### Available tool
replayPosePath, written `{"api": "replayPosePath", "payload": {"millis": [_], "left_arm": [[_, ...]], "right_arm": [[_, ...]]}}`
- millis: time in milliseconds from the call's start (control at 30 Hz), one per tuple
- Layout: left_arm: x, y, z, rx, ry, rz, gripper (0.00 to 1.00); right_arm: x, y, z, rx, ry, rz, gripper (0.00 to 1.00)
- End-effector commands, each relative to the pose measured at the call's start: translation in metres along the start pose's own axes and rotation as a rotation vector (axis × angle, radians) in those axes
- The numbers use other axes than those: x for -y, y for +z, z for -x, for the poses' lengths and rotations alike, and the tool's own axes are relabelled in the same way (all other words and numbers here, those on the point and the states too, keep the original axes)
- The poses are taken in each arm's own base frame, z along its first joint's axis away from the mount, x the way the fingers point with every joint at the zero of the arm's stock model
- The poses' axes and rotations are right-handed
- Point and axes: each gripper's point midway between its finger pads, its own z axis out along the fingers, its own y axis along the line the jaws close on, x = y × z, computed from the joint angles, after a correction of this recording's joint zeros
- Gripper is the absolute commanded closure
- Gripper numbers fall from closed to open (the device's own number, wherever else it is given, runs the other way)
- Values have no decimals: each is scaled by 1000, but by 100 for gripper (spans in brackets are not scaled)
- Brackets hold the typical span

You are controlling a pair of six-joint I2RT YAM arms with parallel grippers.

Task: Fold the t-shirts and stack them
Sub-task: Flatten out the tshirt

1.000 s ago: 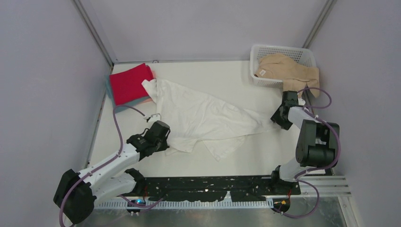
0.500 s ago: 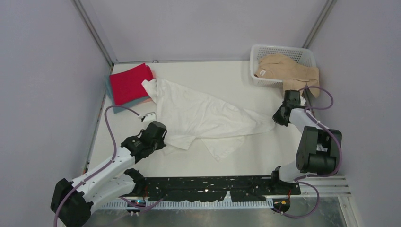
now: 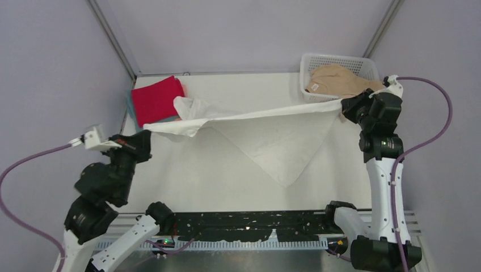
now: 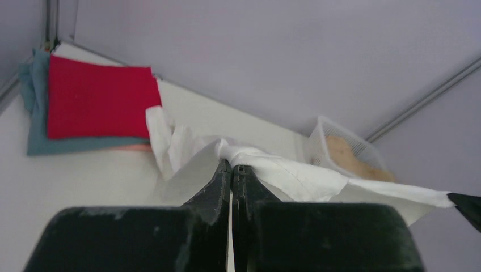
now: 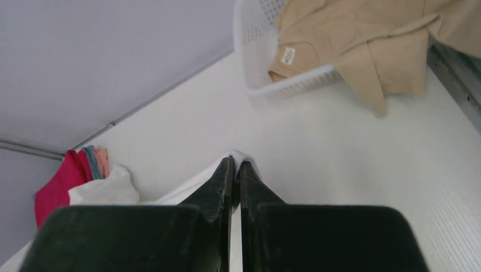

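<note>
White shirt stretched taut between both pincers, off table, one corner drooping. Left pincer clenched on its left end, right pincer clenched on its right end. Left wrist view showed bunched cloth just past tips, red square atop teal square beyond. Right wrist view showed label on tan shirt in basket, far ahead of tips.

Pale lilac walls enclose a white table
</note>
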Motion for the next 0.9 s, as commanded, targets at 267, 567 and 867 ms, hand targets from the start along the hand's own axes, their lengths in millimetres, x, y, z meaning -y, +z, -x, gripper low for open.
{"api": "replayPosePath", "payload": {"millis": [267,567,867], "left_arm": [[48,-121,212,408,110,-319,100],[92,-187,274,478,175,-587,100],[98,-137,280,516,195,-421,100]], "right_arm": [[-79,-185,131,452,-141,179,95],[-100,-285,165,643,-206,217,95],[-100,-288,162,623,-215,216,95]]}}
